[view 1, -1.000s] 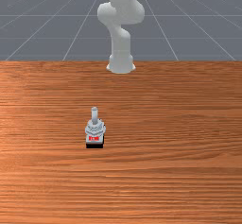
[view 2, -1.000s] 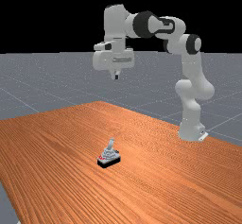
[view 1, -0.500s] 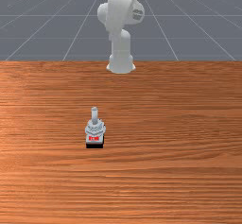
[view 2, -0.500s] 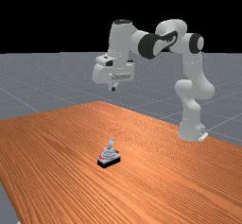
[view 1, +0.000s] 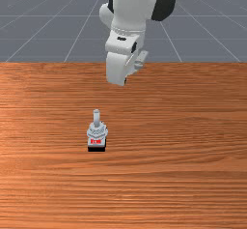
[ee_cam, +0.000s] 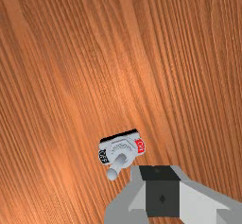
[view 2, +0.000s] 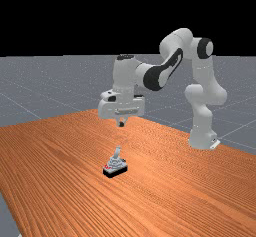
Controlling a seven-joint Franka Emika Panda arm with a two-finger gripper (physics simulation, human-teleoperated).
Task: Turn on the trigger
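Observation:
The trigger is a small grey switch on a black base, with a round-tipped lever (view 1: 96, 118) in the front view, left of the middle. Its red label (view 1: 96, 141) faces that camera; the lever leans away from it. In the far view the switch (view 2: 115, 166) stands on the table below my gripper (view 2: 121, 124), which hangs above it with a gap between. The wrist view has the lever (ee_cam: 117, 166) beside my gripper (ee_cam: 161, 190), a red ON label (ee_cam: 140, 146) and a black OFF label (ee_cam: 103, 157). My fingers are shut, holding nothing.
The orange-brown table (view 1: 183, 150) extends around the switch. My hand is over the table's arm-side part in the front view, right of the switch. The arm's base (view 2: 202, 138) stands at the far view's right.
My hand has come down a long way toward the switch in the far view and has entered the front view from the top. The switch and its lever have not moved.

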